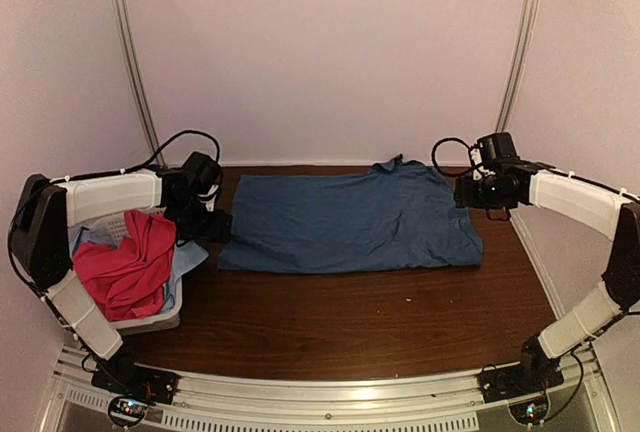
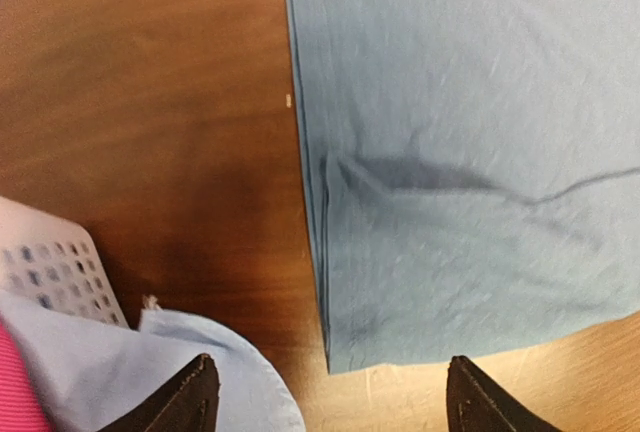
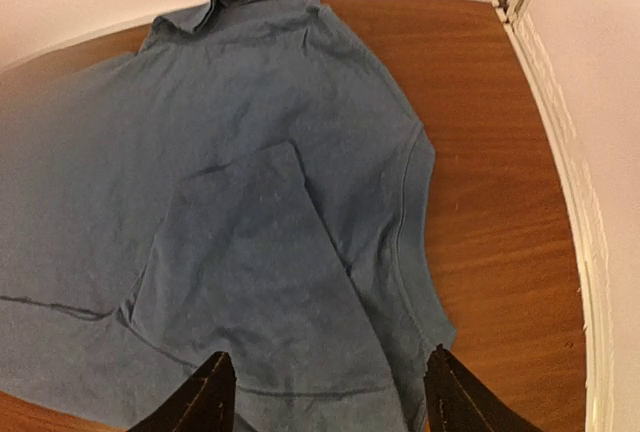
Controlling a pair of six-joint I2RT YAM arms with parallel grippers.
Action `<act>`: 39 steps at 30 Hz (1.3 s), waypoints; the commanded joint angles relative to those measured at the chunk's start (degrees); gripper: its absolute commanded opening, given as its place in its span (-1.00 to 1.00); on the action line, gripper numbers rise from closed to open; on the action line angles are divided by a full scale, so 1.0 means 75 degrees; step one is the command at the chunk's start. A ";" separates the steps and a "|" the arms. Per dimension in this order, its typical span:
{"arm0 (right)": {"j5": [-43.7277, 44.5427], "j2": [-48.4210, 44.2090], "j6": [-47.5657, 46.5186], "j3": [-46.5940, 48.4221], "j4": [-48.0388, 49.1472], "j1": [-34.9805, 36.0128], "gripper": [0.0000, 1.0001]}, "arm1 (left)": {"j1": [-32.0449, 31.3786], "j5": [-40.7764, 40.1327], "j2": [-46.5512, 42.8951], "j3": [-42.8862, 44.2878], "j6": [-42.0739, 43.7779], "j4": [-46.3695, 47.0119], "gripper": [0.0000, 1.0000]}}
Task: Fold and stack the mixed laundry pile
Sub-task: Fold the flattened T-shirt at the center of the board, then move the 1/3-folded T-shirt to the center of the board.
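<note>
Dark blue T-shirt [image 1: 350, 222] lay spread flat on the counter [image 1: 350, 322], I judged for folding. I held left fingers [image 2: 190, 397] and right fingers [image 3: 205, 397] released, empty, above its opposite ends. The magenta-pink shirt [image 1: 130, 267] and pale light-blue cloth [image 1: 190, 262] sat in the white basket [image 1: 165, 317].

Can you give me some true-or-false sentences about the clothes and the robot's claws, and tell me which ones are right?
1. The blue T-shirt lies spread out on the table. True.
2. The pink shirt is on the table too. False: it is in the white basket, together with a pale blue cloth.
3. The right gripper is squeezing the T-shirt. False: it is open and holds nothing.
4. The left gripper is open. True.
</note>
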 commanded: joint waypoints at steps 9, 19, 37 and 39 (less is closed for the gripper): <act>-0.0541 -0.0238 0.0894 -0.1978 -0.0398 -0.0583 0.17 | 0.0013 0.0573 0.0268 -0.1027 0.0102 0.0174 0.52; -0.0564 0.0404 0.0674 -0.2187 -0.0074 -0.0973 -0.03 | 0.0013 0.0829 0.0566 -0.1030 0.0262 0.0280 0.26; -0.0761 0.1214 0.0397 -0.2006 0.0039 -0.1102 -0.95 | 0.0010 0.0971 0.1211 -0.0657 0.0274 0.0444 -0.67; -0.0721 0.1088 0.0431 -0.2066 0.0049 -0.1102 -1.00 | 0.0001 0.1003 0.1192 -0.0590 0.0303 0.0334 -0.90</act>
